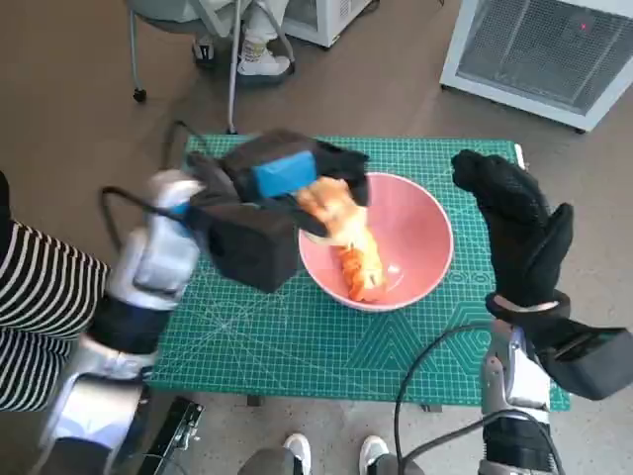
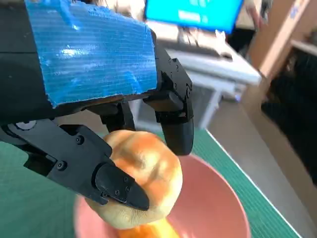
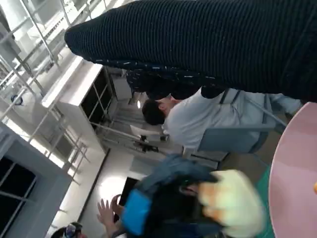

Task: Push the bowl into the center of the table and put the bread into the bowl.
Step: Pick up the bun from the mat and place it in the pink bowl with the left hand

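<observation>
A pink bowl [image 1: 420,223] sits on the green cutting mat [image 1: 287,341], a little right of the mat's middle. My left hand [image 1: 282,178], blue tape on its back, reaches over the bowl's left rim and grips a golden bread [image 1: 331,208] between its black fingers [image 2: 116,186]. In the left wrist view the bread [image 2: 143,168] hangs above the bowl [image 2: 218,208]. An orange-brown end of bread [image 1: 361,269] lies low inside the bowl. My gloved right hand [image 1: 514,228] hovers just off the bowl's right rim, fingers spread, holding nothing.
A white slatted appliance [image 1: 554,49] stands on the floor beyond the table's far right. Chair legs and a person's feet [image 1: 262,59] are behind the table. A striped sleeve [image 1: 30,297] is at the left edge, and shoes [image 1: 297,450] show at the near edge.
</observation>
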